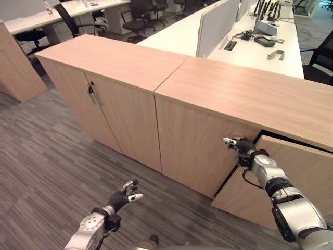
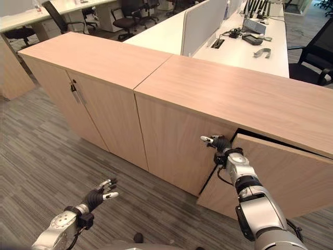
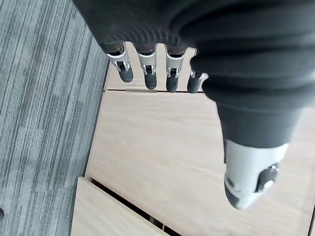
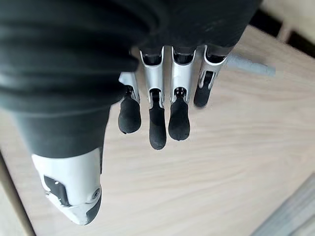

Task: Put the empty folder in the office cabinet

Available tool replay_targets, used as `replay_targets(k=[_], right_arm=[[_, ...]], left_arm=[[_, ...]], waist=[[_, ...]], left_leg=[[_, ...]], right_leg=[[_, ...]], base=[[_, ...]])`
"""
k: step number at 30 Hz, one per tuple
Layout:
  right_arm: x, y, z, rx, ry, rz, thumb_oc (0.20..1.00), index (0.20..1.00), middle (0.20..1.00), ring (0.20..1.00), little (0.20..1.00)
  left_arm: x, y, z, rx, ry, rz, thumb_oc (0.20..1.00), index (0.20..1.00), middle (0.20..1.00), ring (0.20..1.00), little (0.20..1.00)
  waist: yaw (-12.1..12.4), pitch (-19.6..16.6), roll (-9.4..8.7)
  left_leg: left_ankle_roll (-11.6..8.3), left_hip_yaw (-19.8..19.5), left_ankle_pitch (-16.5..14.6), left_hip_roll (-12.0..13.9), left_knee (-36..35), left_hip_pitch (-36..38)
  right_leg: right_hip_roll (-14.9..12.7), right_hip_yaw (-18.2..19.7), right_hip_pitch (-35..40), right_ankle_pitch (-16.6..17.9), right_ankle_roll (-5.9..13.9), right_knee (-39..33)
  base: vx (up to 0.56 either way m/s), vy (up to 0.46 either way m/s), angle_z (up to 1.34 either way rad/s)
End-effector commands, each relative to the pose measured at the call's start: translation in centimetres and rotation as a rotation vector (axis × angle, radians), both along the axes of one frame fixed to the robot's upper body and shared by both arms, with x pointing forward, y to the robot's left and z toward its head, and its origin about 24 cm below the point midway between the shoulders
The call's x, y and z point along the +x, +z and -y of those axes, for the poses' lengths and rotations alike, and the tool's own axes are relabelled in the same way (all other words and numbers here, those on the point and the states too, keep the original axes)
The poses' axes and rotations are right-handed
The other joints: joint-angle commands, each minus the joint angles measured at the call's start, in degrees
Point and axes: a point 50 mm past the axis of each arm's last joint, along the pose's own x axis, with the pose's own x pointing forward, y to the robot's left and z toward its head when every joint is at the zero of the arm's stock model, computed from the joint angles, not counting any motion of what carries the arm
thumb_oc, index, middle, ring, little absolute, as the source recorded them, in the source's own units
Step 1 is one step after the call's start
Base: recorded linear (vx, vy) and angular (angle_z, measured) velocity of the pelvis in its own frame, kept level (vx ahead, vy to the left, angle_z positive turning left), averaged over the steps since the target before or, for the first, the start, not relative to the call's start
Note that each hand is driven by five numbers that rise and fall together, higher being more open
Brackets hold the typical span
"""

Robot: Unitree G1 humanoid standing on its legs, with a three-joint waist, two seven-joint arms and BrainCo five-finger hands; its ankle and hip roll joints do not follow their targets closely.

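Desks point(image 1: 244, 49) and chairs point(image 1: 136, 21) behind office cabinet point(image 1: 229, 88)

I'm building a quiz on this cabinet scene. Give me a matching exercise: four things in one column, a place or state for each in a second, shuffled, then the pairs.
1. right hand
2. left hand
3. right-hand cabinet door
4. left cabinet doors

A. closed
B. partly swung open
C. low over the carpet, fingers relaxed
D. at the open door's top corner, by its handle

Pairs: 1-D, 2-C, 3-B, 4-A
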Motion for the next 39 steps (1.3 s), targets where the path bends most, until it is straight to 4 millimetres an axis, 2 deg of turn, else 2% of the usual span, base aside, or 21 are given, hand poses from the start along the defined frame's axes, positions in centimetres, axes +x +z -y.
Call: replay_targets(k=[1,3,6,10,11,14,19,25,31,39], right_arm=[[0.7,6.3,6.9,-0.136,-0.207,0.162,1.0,1.0,1.0,1.0,1.0],[0.4,3.9,3.8,-0.051,-0.118,0.156,1.0,1.0,1.0,1.0,1.0],[-1.6,0.7,-0.1,0.056,0.017,0.131,1.0,1.0,1.0,1.0,1.0],[-5.3,-2.2,-3.3,0.201,0.15,0.099,1.0,1.0,1.0,1.0,1.0],[-7.7,-3.8,-4.0,0.203,0.212,0.045,1.0,1.0,1.0,1.0,1.0],[-10.0,-5.4,-5.0,0.242,0.222,-0.003,1.0,1.0,1.0,1.0,1.0],[-13.6,-8.0,-5.7,0.311,0.151,-0.088,1.0,1.0,1.0,1.0,1.0],[-16.9,-11.0,-4.3,0.181,0.108,-0.258,1.0,1.0,1.0,1.0,1.0],[-18.0,-12.5,-3.4,0.124,0.054,-0.347,1.0,1.0,1.0,1.0,1.0],[-17.7,-12.8,-3.0,0.107,0.022,-0.362,1.0,1.0,1.0,1.0,1.0]], left_arm=[[1.0,0.7,-0.1,-0.018,0.037,0.06,1.0,1.0,1.0,1.0,1.0],[0.7,0.4,0.0,-0.031,0.06,0.051,1.0,1.0,1.0,1.0,1.0],[0.0,-0.1,-0.2,-0.038,0.098,0.035,1.0,1.0,1.0,1.0,1.0],[-0.3,-0.3,-0.2,-0.046,0.114,0.031,1.0,1.0,1.0,1.0,1.0],[-0.3,-0.3,-0.3,-0.039,0.116,0.036,1.0,1.0,1.0,1.0,1.0],[-0.3,-0.6,-0.3,-0.033,0.126,0.031,1.0,1.0,1.0,1.0,1.0],[-0.5,-0.9,-0.3,-0.027,0.156,0.021,1.0,1.0,1.0,1.0,1.0],[-0.8,-1.2,-0.2,-0.032,0.168,0.009,1.0,1.0,1.0,1.0,1.0],[-0.8,-1.8,-0.4,0.026,0.161,-0.013,1.0,1.0,1.0,1.0,1.0],[-1.0,-2.3,-0.8,0.051,0.191,-0.036,1.0,1.0,1.0,1.0,1.0]], waist=[[-2.3,-0.8,0.22],[-3.3,-0.8,0.78],[-4.8,-0.8,1.31],[-6.2,-0.7,1.71],[-7.0,-0.8,1.77],[-8.1,-0.8,1.85],[-9.8,-0.8,1.78],[-11.4,-0.9,1.64],[-11.8,-0.8,1.37],[-11.5,-1.0,1.1]], left_leg=[[-3.24,-0.2,-2.4,5.5,1.1,0.2],[-3.51,0.2,-2.1,6.0,0.9,0.4],[-3.84,1.2,-1.8,6.7,0.7,0.8],[-4.09,2.4,-1.7,7.0,0.5,1.2],[-4.13,2.4,-1.8,7.1,0.4,1.4],[-4.05,2.4,-1.9,7.0,0.4,1.5],[-3.8,3.1,-2.4,6.8,0.4,2.1],[-3.36,4.0,-3.1,6.4,0.4,2.5],[-2.96,4.6,-3.7,6.0,0.4,3.0],[-2.72,4.5,-4.1,5.6,0.5,3.4]], right_leg=[[0.1,-2.7,5.3,-5.3,2.01,1.2],[0.7,-2.3,5.3,-5.6,1.58,0.9],[1.3,-1.9,5.1,-5.8,1.15,0.6],[1.6,-1.5,4.8,-6.0,0.95,0.5],[1.6,-1.5,4.9,-6.1,0.97,0.5],[1.4,-1.3,4.9,-6.1,0.89,0.7],[1.0,-0.6,4.6,-5.8,1.02,1.1],[0.5,0.6,3.8,-5.3,1.35,1.5],[0.0,1.6,3.5,-4.9,1.61,1.6],[-0.3,1.5,3.9,-5.1,1.75,1.9]], base=[[-0.03,-0.066,-0.08],[-0.03,-0.053,-0.12],[-0.03,-0.035,-0.21],[0.0,-0.018,-0.28],[0.01,-0.002,-0.27],[0.0,0.005,-0.1],[0.0,0.028,-0.04],[-0.01,0.035,-0.15],[0.0,0.04,-0.08],[0.0,0.014,0.0]])
